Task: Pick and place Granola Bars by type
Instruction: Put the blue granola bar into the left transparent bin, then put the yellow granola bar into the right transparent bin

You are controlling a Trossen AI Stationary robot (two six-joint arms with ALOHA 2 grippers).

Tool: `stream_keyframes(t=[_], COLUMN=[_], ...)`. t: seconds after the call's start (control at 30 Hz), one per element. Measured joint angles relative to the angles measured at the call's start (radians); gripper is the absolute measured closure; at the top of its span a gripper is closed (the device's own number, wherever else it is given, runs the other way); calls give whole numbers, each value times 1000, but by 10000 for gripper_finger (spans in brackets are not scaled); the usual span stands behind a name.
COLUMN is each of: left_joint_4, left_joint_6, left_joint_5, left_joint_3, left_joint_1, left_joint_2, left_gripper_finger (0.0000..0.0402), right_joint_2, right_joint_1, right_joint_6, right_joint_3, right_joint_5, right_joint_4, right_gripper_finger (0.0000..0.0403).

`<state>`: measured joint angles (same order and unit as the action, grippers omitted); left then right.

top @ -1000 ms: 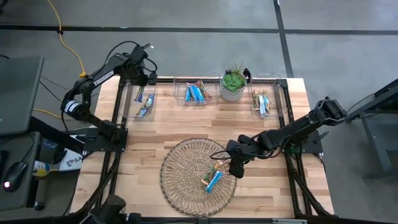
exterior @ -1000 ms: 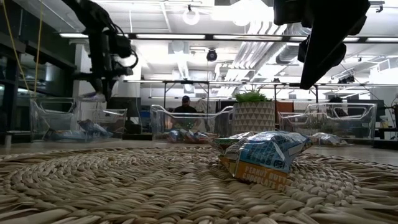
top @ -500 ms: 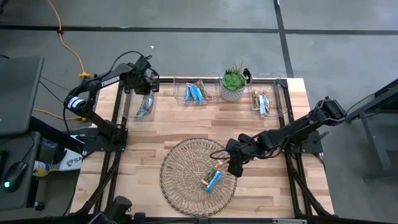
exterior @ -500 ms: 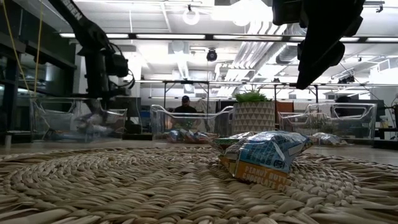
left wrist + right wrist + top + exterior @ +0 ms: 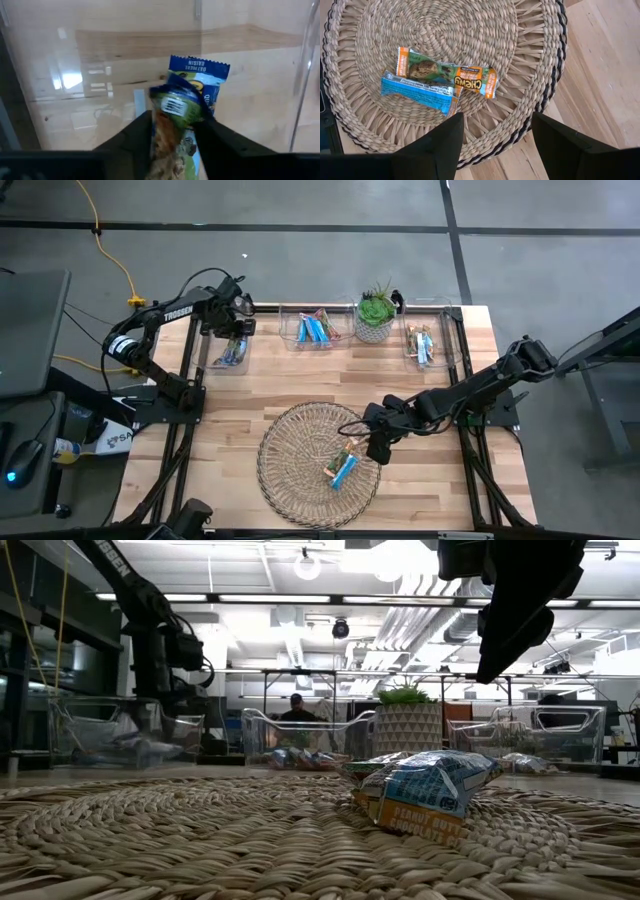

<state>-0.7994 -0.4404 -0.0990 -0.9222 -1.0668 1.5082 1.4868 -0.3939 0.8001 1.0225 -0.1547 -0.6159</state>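
Fingers: left gripper (image 5: 172,145) seemingly parting around green bar (image 5: 176,107) inside left bin (image 5: 228,340) | right gripper (image 5: 495,135) spread wide, empty, over basket (image 5: 530,50) | step: drop-off | next: left gripper lets go, lifts out of left bin.

The green-wrapped granola bar (image 5: 172,125) between the dark fingers gets cut off by the picture's edge. Print on the blue-and-white foil bar (image 5: 202,77) behind it is partly hidden and blurred.

Rough woven basket (image 5: 530,60) (straw-like); glossy foil Granola Bars (image 5: 445,77); wood table (image 5: 300,375).
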Motion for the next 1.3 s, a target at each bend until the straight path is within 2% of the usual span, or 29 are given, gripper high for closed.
stream_keyframes(t=[0.27,0.47,0.63,0.97,1.13,1.3], left_joint_4=[9,55,105,285,413,524], left_joint_6=[27,51,70,13,3,-29], left_joint_5=[-5,-5,-59,-285,-429,-451], left_joint_3=[0,0,0,0,0,0], left_joint_1=[0,0,0,1,85,246], left_joint_2=[-13,-114,-257,-585,-725,-823], left_gripper_finger=[167,145,145,149,188,248], right_joint_2=[0,0,0,0,0,0], right_joint_1=[0,0,1,1,1,1], right_joint_6=[0,-6,-15,-15,-15,-15], right_joint_3=[0,0,0,0,0,0], right_joint_5=[0,0,0,0,0,-10], right_joint_4=[0,0,0,0,0,0], right_gripper_finger=[185,185,185,185,185,185])
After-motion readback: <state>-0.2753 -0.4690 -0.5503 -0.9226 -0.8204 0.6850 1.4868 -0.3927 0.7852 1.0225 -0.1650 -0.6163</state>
